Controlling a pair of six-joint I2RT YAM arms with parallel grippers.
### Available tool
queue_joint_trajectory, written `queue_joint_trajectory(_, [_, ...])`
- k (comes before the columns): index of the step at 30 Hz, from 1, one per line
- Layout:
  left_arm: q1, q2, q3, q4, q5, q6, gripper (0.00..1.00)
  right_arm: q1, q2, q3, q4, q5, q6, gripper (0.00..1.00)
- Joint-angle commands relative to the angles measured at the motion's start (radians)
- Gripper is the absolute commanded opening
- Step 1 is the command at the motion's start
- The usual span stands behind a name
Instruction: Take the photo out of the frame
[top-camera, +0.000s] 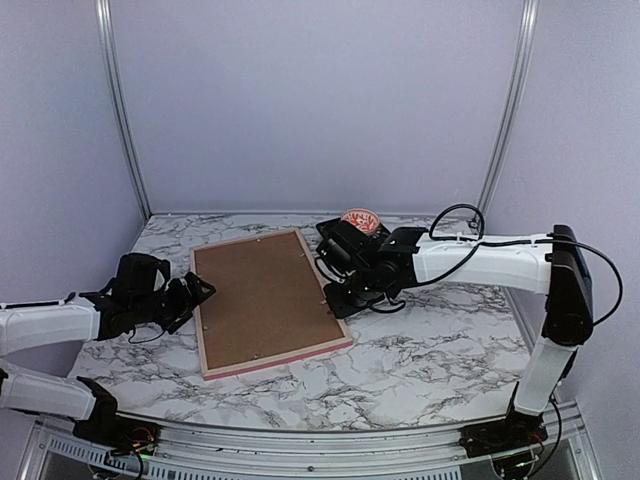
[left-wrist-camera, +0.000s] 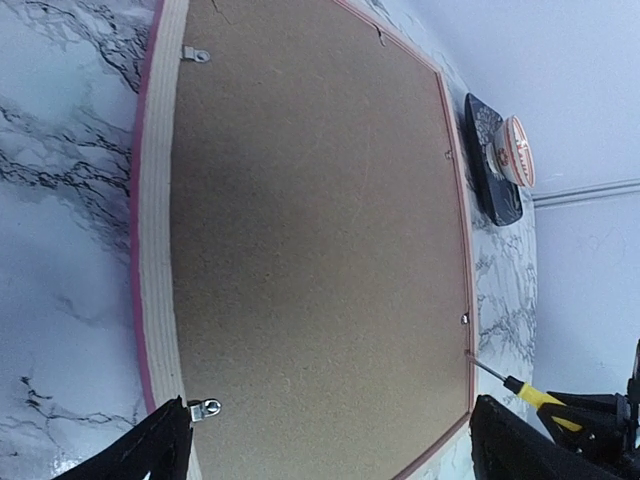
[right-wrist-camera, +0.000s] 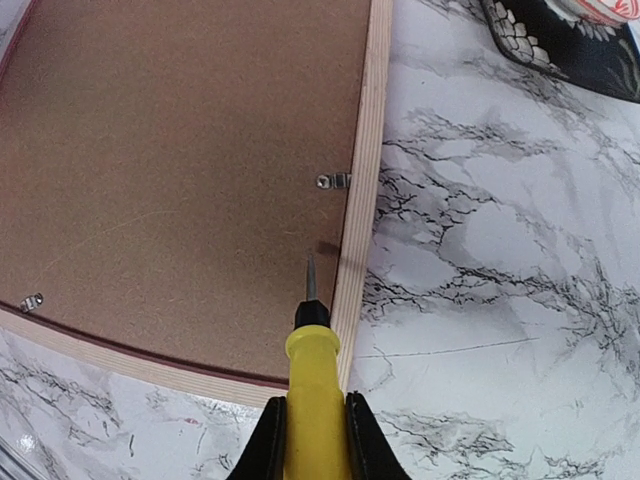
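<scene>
Nearest, the left gripper (top-camera: 198, 293) gapes empty beside the pink-bordered wooden frame (top-camera: 275, 362), face-down on the marble table (top-camera: 430, 350), photo hidden under its brown backing board (top-camera: 262, 295). Farther, the right gripper (right-wrist-camera: 315, 450) clenches a yellow-handled screwdriver (right-wrist-camera: 312, 370), tip by a metal clip (right-wrist-camera: 335, 181), presumably to turn it.

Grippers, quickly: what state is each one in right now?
Left gripper: open, holding nothing.
Right gripper: shut on the yellow-handled screwdriver.
</scene>
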Motion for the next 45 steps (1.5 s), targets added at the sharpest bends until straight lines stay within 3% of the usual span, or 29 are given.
queue_joint_trajectory(1, [0.007,0.021,-0.031,0.128,0.112,-0.018,0.99,0.011,0.029,0.010,-0.009,0.038,0.041,0.00])
queue_joint_trajectory(17, [0.007,0.111,-0.105,0.139,0.149,-0.054,0.99,0.012,0.070,0.027,0.005,0.133,0.049,0.00])
queue_joint_trajectory(28, [0.065,0.095,-0.079,-0.068,0.103,0.022,0.99,-0.006,0.149,0.102,0.062,0.145,-0.019,0.00])
queue_joint_trajectory(45, [0.098,0.084,-0.036,-0.114,0.120,0.060,0.99,-0.061,0.228,0.192,0.100,0.129,-0.068,0.00])
